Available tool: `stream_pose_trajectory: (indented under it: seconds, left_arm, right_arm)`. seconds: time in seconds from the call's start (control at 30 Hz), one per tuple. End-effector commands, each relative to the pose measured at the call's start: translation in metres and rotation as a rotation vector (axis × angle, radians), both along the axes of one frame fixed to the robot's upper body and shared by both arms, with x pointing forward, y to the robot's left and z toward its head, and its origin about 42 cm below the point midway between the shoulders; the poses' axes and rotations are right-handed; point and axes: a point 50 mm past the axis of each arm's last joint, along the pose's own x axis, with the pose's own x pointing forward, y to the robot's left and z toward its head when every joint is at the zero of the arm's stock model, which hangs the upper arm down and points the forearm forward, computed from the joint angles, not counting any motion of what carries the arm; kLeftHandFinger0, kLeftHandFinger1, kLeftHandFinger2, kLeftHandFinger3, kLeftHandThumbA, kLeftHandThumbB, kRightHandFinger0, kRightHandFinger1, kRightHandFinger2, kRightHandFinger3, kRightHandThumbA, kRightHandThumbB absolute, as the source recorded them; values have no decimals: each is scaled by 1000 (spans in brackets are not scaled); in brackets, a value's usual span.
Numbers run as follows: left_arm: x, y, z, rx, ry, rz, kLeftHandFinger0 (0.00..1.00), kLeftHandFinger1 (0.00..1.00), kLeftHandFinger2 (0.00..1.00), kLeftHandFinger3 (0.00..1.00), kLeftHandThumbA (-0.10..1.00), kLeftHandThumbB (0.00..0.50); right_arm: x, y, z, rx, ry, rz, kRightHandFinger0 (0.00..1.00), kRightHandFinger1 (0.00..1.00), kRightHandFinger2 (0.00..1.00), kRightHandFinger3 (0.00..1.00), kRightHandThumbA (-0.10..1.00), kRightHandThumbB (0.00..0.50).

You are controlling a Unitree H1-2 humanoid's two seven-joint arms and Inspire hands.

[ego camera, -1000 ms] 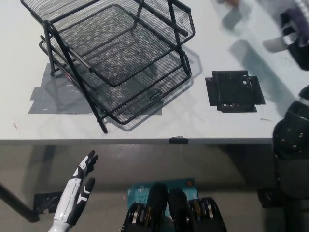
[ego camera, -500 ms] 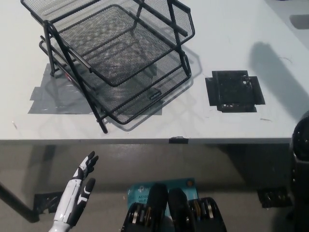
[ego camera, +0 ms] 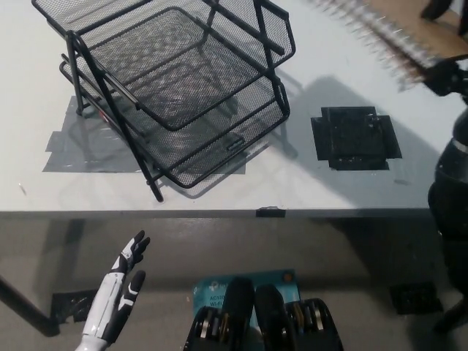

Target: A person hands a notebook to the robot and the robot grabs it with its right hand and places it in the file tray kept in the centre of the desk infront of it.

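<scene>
A spiral-bound notebook (ego camera: 409, 29) with a brown cover shows blurred at the top right, above the white desk (ego camera: 307, 186), its wire spine facing the tray. My black right hand (ego camera: 447, 76) grips its right part, and the forearm runs down the right edge. The black mesh file tray (ego camera: 183, 95), with stacked tiers, stands at the desk's upper left and holds nothing that I can see. My white left hand (ego camera: 121, 289) rests open below the desk's front edge at the lower left.
A black taped square (ego camera: 355, 137) lies on the desk between the tray and my right arm. Grey tape (ego camera: 80, 146) marks the desk under the tray's left side. The desk's front edge (ego camera: 219, 213) runs across the middle of the view.
The notebook has come into view at the top right with my right hand on it. My right arm has risen along the right edge. The left hand and tray have not moved.
</scene>
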Motion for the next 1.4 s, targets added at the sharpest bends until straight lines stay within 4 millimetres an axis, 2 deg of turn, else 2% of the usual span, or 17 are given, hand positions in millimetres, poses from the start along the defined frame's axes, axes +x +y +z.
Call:
stream_pose_trajectory:
  seconds: [0.0, 0.07, 0.1, 0.2, 0.23, 0.27, 0.37, 0.4, 0.47, 0.5, 0.53, 0.63, 0.77, 0.8, 0.97, 1.3, 1.37]
  left_arm:
    - [2, 1, 6, -1, -42, -17, 1000, 1000, 1000, 1000, 1000, 323]
    - [1, 1, 6, 1, -43, -18, 1000, 1000, 1000, 1000, 1000, 318]
    - [1, 1, 5, 5, -44, -17, 1000, 1000, 1000, 1000, 1000, 313]
    - [0, 1, 6, 8, -41, -18, 1000, 1000, 1000, 1000, 1000, 314]
    - [0, 1, 6, 9, -41, -18, 1000, 1000, 1000, 1000, 1000, 314]
    - [1, 1, 6, 12, -39, -21, 1000, 1000, 1000, 1000, 1000, 321]
    - [1, 1, 6, 18, -35, -24, 1000, 1000, 1000, 1000, 1000, 322]
    - [1, 1, 6, 16, -32, -25, 1000, 1000, 1000, 1000, 1000, 325]
    - [1, 1, 7, 17, -31, -27, 1000, 1000, 1000, 1000, 1000, 326]
    - [0, 1, 7, 22, -30, -28, 1000, 1000, 1000, 1000, 1000, 326]
    - [0, 1, 7, 23, -30, -29, 1000, 1000, 1000, 1000, 1000, 325]
    - [0, 1, 6, 23, -30, -29, 1000, 1000, 1000, 1000, 1000, 329]
    - [0, 1, 7, 29, -33, -31, 1000, 1000, 1000, 1000, 1000, 326]
    - [1, 0, 7, 22, -35, -33, 1000, 1000, 1000, 1000, 1000, 336]
    - [1, 0, 8, 17, -31, -41, 1000, 1000, 1000, 1000, 1000, 336]
    - [3, 0, 11, 30, -45, -52, 1000, 1000, 1000, 1000, 1000, 338]
    - [5, -1, 12, 21, -53, -56, 1000, 1000, 1000, 1000, 1000, 332]
  right_arm:
    - [4, 16, 36, -207, -186, -13, 0, 0, 48, 121, 704, 0]
    - [6, 20, 36, -235, -184, -14, 0, 0, 56, 74, 733, 0]
    - [8, 23, 35, -266, -187, -21, 0, 0, 65, 3, 764, 0]
    - [10, 27, 35, -312, -197, -44, 0, 0, 58, 3, 805, 0]
    - [11, 27, 35, -315, -199, -46, 0, 0, 70, 32, 795, 17]
    - [15, 30, 34, -355, -227, -60, 0, 0, 40, 45, 790, 1]
    - [20, 33, 32, -413, -254, -100, 0, 0, 35, 19, 842, 0]
    - [25, 34, 30, -435, -252, -114, 0, 0, 29, 1, 818, 0]
    - [28, 35, 27, -450, -239, -119, 0, 0, 72, 28, 846, 0]
    - [29, 36, 25, -459, -229, -123, 0, 0, 138, 123, 866, 0]
    - [30, 36, 24, -464, -229, -125, 0, 0, 166, 173, 866, 0]
    - [35, 42, 20, -492, -255, -107, 0, 0, 154, 249, 912, 0]
    - [38, 47, 17, -501, -246, -100, 0, 0, 155, 250, 896, 0]
    - [41, 53, 14, -508, -233, -82, 0, 0, 150, 251, 855, 0]
    - [47, 67, 10, -487, -228, -68, 0, 0, 108, 237, 829, 0]
    - [64, 86, 12, -427, -229, -84, 0, 0, 92, 236, 870, 0]
    - [66, 90, 15, -423, -233, -79, 0, 0, 129, 267, 859, 0]
